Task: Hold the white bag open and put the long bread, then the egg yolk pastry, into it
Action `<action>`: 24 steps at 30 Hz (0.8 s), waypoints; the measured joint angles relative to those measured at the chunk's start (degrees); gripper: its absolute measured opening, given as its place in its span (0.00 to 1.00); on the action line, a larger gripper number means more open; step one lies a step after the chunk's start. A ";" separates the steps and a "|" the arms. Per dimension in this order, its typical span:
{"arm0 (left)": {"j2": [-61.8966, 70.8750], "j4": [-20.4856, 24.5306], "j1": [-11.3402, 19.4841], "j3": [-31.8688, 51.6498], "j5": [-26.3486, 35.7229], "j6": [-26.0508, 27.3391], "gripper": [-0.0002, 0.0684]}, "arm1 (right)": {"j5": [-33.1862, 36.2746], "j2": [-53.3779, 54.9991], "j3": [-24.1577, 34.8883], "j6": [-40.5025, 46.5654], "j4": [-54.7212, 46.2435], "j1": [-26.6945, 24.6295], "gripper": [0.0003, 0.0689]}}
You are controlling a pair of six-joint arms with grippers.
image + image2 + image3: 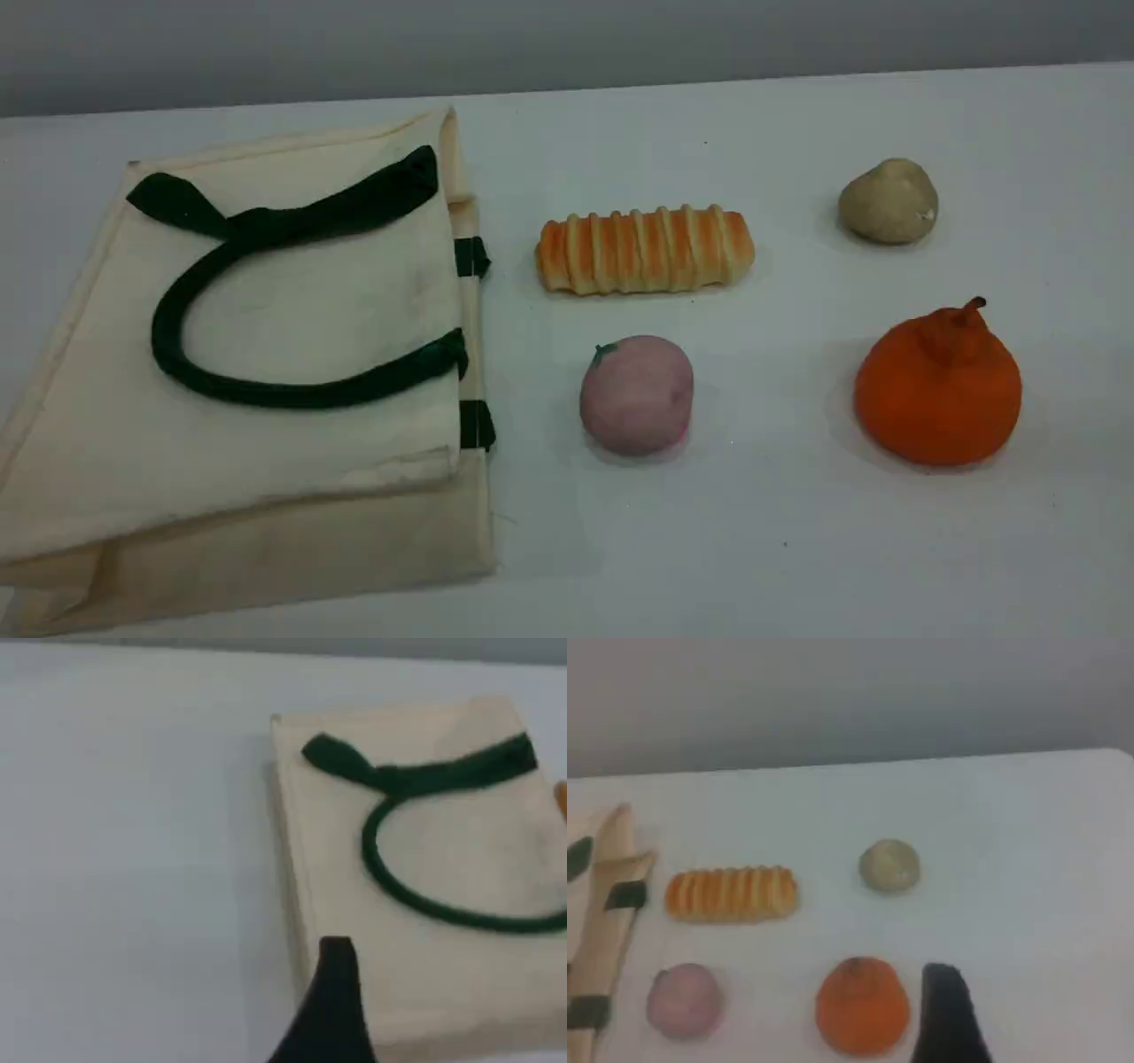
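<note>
White bag [266, 372]: lies flat and closed at the left of the scene view, mouth edge toward the foods; nothing is inside yet.
Strap handle [177, 301]: dark green loop resting on the bag's top panel, ends fixed near the mouth edge; the likeliest place to take hold.
Long bread [645, 249]: centre of the frame, lying crosswise, just right of the bag's mouth, apart from everything else.
Egg yolk pastry [889, 201]: upper right of the frame, well apart from the bag.
Pink ball [636, 394]: below the bread, not wanted.
Orange fruit [939, 385]: lower right, not wanted.
Left gripper [332, 992]: one dark fingertip shows at the bottom of the left wrist view, above the bag's near corner; jaws stand wide, nothing held.
Right gripper [948, 1010]: one fingertip at the bottom of the right wrist view, beside the orange fruit; whether the jaws are spread or closed cannot be told; nothing is seen in them.
Step in hand: opening the bag, judged not yet begun.
Handling advice: take only the upper layer at the handle or mouth hem, lift so the mouth gapes toward the bread, and keep the lower panel on the table.
Risk: pinching both layers keeps the mouth shut.
</note>
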 joint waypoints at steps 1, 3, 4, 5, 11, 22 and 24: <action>1.94 0.18 -0.06 -0.90 -1.05 -0.55 0.87 | 0.00 1.83 -1.21 0.00 0.00 0.48 0.61; 5.93 0.18 -0.06 -2.83 -1.79 -0.64 0.87 | 0.00 5.58 -3.71 0.00 -0.18 0.69 0.61; 7.94 0.18 -0.06 -3.80 -1.58 -0.70 0.87 | 0.00 7.72 -5.24 0.00 -0.34 0.69 0.61; 10.47 0.18 -0.06 -5.26 -1.20 -1.25 0.87 | 0.00 9.96 -6.83 0.00 -0.34 0.69 0.61; 26.91 0.09 -0.06 -13.07 -2.14 -1.31 0.87 | -0.20 23.61 -16.78 2.61 -0.23 0.57 0.61; 56.47 0.02 -0.06 -22.70 -7.51 -1.34 0.87 | -0.48 45.56 -32.54 2.32 0.05 0.57 0.61; 60.80 0.05 -0.06 -23.53 -9.65 -1.29 0.87 | -0.53 48.61 -33.42 2.11 0.05 0.57 0.61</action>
